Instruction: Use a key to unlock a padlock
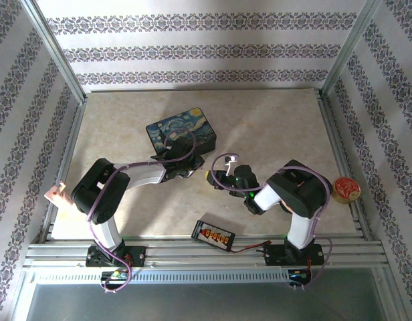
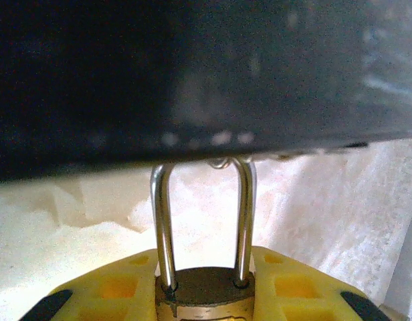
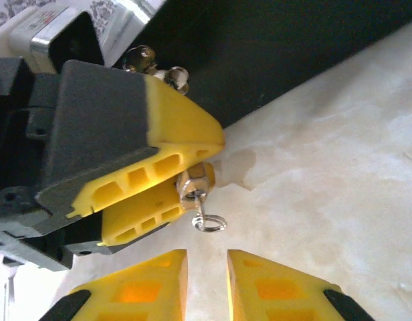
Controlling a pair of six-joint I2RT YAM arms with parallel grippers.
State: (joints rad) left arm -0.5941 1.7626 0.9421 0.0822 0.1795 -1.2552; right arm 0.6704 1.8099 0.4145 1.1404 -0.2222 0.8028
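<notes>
My left gripper is shut on the brass padlock. Its body is clamped between the yellow fingers, and the thin shackle points up toward the dark box side. In the right wrist view the padlock pokes out between the left gripper's yellow fingers. The small pale key sticks out of its keyhole end, with a wire ring hanging from it. Just below the ring, my right gripper is open by a narrow gap and holds nothing. From above, the two grippers meet mid-table.
The dark blue swirly-painting box lies right behind the left gripper. A black strip with orange plugs lies near the front edge, and a round gold-red tin sits at the right rail. A pink object sits at the left edge.
</notes>
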